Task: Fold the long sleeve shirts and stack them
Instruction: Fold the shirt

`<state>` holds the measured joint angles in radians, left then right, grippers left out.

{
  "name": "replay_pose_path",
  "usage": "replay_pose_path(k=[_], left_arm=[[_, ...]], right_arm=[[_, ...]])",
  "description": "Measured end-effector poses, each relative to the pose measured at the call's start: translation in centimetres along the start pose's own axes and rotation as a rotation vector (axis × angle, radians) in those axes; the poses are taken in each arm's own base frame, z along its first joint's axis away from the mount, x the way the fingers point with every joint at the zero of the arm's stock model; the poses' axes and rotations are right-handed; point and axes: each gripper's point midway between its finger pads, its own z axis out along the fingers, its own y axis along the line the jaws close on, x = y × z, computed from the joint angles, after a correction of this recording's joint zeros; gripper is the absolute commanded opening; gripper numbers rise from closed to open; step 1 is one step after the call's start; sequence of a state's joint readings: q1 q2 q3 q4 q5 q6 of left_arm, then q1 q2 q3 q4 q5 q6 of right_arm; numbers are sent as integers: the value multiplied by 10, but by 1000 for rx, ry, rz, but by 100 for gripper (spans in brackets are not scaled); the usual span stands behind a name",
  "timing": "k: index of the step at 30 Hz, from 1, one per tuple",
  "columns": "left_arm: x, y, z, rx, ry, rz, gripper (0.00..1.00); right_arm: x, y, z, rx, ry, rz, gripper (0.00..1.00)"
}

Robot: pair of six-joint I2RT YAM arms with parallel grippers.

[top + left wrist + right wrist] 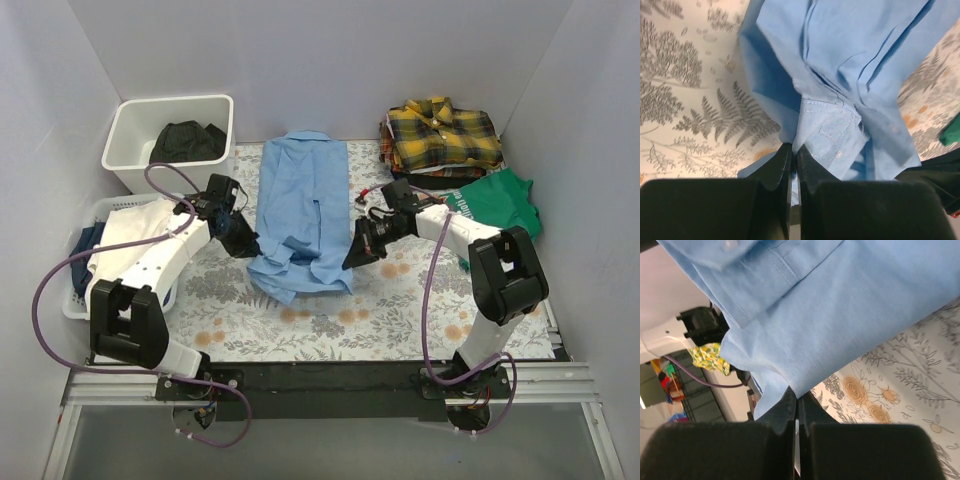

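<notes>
The top external view is bright and evenly lit from overhead, with no glare on the white walls (400, 50) and only a soft shadow under the near hem of the light blue shirt (300, 200) toward 6 o'clock. In the wrist views the left gripper (794, 149) and right gripper (797, 395) at 6 o'clock render dark and out of focus, while cloth toward 12 o'clock is sharp. The right wrist background at 9 o'clock is blurred.

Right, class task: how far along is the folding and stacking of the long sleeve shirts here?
Done: the plaid shirt lies folded at the far right. In hand: the light blue shirt, both arms' jaws shut on its near end. Left: finish that fold and stack it on the plaid.
</notes>
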<state>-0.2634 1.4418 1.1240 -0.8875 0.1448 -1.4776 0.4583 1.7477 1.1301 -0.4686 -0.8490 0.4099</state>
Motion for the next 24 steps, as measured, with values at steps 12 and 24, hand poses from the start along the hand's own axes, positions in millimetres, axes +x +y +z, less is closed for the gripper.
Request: replay_pose_path(k=[12,24], left_arm=[[-72,-49,43,-8,-92,-40,0],[-141,-72,108,-49,-111,-84,20]], right_arm=[[-109,-9,-3,-61,-125,54,1],[-185,-49,7,-95,-173,200,22]])
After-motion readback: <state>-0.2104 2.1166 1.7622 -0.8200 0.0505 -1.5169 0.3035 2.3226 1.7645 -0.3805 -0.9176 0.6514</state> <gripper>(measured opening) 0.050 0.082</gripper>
